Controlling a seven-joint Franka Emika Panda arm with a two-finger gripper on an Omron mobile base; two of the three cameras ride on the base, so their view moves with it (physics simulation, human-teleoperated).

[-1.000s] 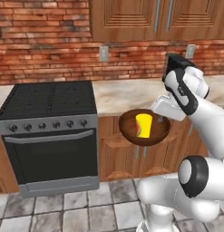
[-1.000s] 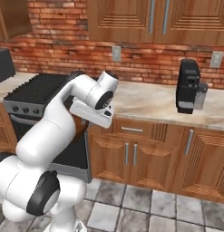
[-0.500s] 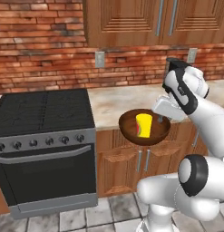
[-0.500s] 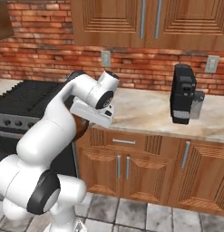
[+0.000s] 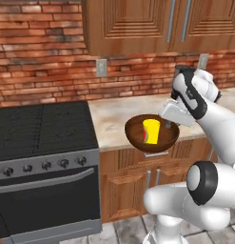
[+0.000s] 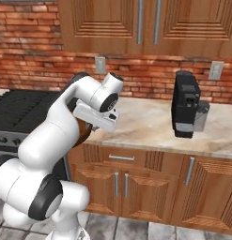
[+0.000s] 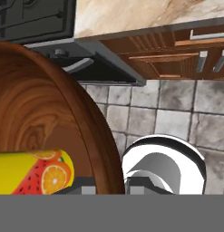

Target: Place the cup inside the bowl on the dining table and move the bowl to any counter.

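Observation:
The dark brown wooden bowl (image 5: 160, 144) hangs in the air at the counter's (image 5: 112, 119) front edge, just right of the stove. The yellow cup (image 5: 151, 131) with its red mark stands inside it. My gripper (image 5: 169, 126) is shut on the bowl's right rim. In the hand view the bowl (image 7: 50, 108) fills the left side, the cup (image 7: 34, 172) lies low in it, and the gripper (image 7: 109, 188) clamps the rim at the bottom. From the right, a sliver of the bowl (image 6: 84, 134) shows behind my hand. The dining table is out of view.
A black stove (image 5: 43, 131) stands left of the counter (image 6: 145, 124). A black coffee machine (image 6: 185, 103) sits on the counter further right. Wooden wall cabinets (image 5: 152, 24) hang above, against a red brick wall. Drawers and doors (image 6: 122, 178) run below.
The whole picture has shifted: the base has driven closer to the counter and stove. The bowl with the cup stays in the gripper, held the same way.

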